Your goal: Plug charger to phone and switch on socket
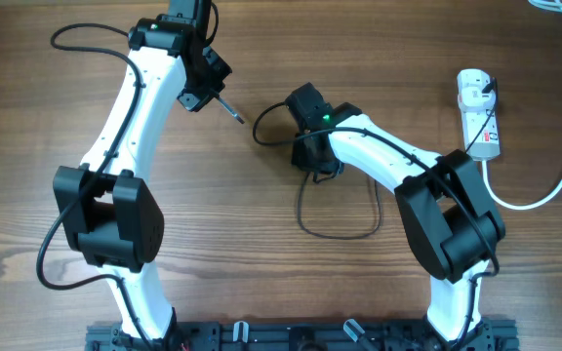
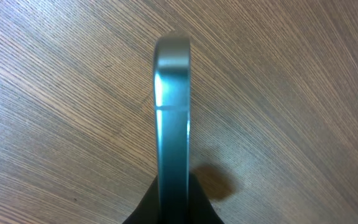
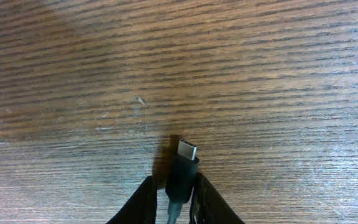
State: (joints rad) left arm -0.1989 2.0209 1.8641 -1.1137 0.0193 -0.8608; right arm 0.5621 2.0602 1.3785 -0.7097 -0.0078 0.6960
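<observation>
My left gripper (image 1: 210, 95) is shut on the phone (image 1: 230, 110) and holds it edge-on above the table at the back centre. In the left wrist view the phone (image 2: 171, 106) shows as a thin teal edge rising from between the fingers (image 2: 173, 208). My right gripper (image 1: 315, 161) is part open around the charger connector (image 3: 183, 163), whose metal tip sticks out past the fingers (image 3: 176, 200) over bare wood. The thin black charger cable (image 1: 340, 234) loops on the table below the right wrist. The white socket (image 1: 478, 112) lies at the far right with a black plug in it, apart from both grippers.
A thick white cord (image 1: 554, 185) runs from the socket along the right edge. The wooden table (image 1: 27, 146) lies under everything. The arm bases stand at the front edge.
</observation>
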